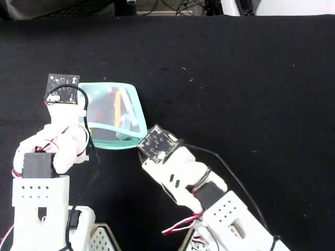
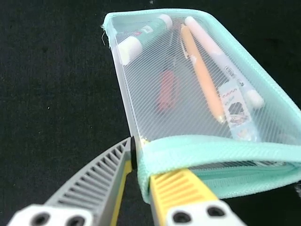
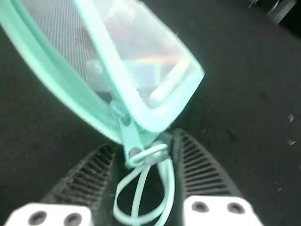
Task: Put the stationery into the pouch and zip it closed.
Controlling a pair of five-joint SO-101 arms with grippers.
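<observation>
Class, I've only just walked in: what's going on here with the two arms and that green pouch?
Two robot arms are handling a mint mesh pouch above the black table. The stationery, including an orange pen and a glue stick, is already inside. The left gripper is clamped on one corner of the zip edge. The right gripper is at the opposite end, at the zip pull and its cord loop. The zip looks at least partly open.

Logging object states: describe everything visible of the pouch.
The pouch is translucent ribbed mesh with mint-green trim and zipper, held above the black table. Pens, a glue stick and a red item show inside. Its zipper looks partly open. The left claw clamps one end; the right claw is at the zipper pull.
</observation>
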